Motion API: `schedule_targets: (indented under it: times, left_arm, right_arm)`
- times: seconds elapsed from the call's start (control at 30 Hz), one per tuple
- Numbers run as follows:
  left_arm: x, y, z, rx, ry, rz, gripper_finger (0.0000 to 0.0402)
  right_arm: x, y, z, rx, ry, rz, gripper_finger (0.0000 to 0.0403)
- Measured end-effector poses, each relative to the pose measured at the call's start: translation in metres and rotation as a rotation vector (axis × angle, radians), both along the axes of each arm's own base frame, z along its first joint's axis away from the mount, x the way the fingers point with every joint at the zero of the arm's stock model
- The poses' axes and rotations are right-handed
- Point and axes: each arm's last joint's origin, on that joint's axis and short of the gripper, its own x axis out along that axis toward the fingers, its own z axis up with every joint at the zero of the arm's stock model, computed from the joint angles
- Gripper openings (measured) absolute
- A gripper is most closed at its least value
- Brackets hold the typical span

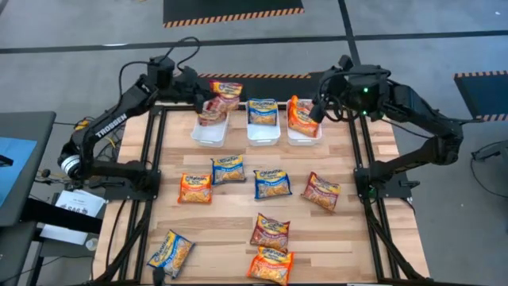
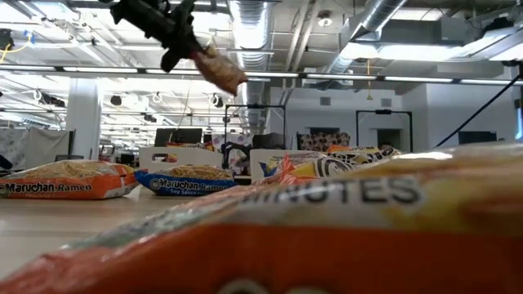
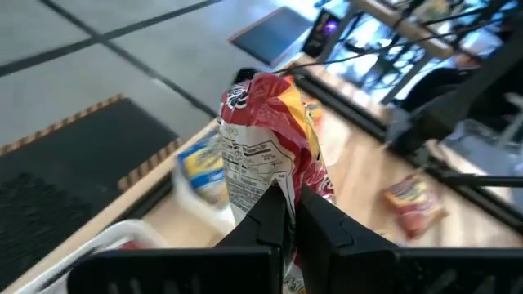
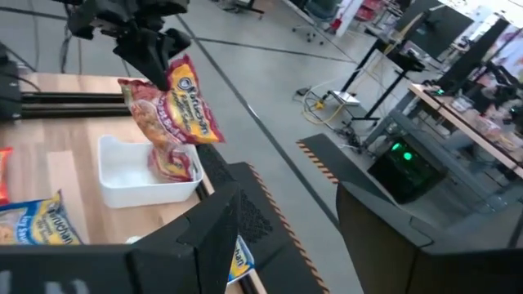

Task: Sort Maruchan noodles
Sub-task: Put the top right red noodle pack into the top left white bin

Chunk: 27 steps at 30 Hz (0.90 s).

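My left gripper (image 1: 208,97) is shut on a dark red Maruchan packet (image 1: 226,90), lifted in the air over the far end of the left white bin (image 1: 208,133). That bin holds another red packet (image 1: 213,116). A blue packet fills the middle bin (image 1: 263,112) and an orange packet lies in the right bin (image 1: 302,117). My right gripper (image 1: 317,111) hovers open by the right bin and touches nothing. Several red, blue and orange packets lie flat on the table, such as a blue one (image 1: 272,183). My left gripper pinches the red packet between its two shut fingers (image 3: 270,216) at one end of the packet (image 3: 274,184). The packet is lifted clear and hangs tilted below the gripper (image 4: 176,110), above the left bin (image 4: 131,184).
Loose packets lie across the table's middle and near part: orange (image 1: 195,188), blue, blue (image 1: 228,169), red (image 1: 321,191), red (image 1: 270,232), orange (image 1: 270,266), blue (image 1: 171,253). Black frame rails (image 1: 155,151) run along both table sides. An orange packet (image 2: 327,245) lies right before the low camera.
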Motion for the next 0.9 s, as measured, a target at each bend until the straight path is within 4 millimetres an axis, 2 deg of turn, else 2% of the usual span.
schedule_targets:
  times: [0.17,0.33,0.47,0.67,0.9]
  left_arm:
    - [-0.019,0.015,-0.012,-0.007,0.011,0.026,0.0]
    - [-0.03,0.022,-0.047,-0.076,0.008,0.022,0.0]
    - [-0.031,0.022,-0.072,-0.035,0.009,-0.009,0.0]
    - [-0.04,0.021,-0.11,-0.048,0.09,0.121,0.0]
    - [-0.045,0.017,-0.13,-0.037,0.123,0.129,0.0]
  right_arm:
    - [0.003,-0.006,-0.002,0.013,-0.006,-0.027,0.023]
    - [0.008,-0.014,-0.003,0.03,-0.027,-0.06,0.023]
    - [0.011,-0.02,-0.006,0.033,-0.023,-0.081,0.023]
    - [0.013,-0.025,-0.007,0.049,-0.041,-0.105,0.023]
    - [0.012,-0.025,-0.006,0.072,-0.067,-0.114,0.023]
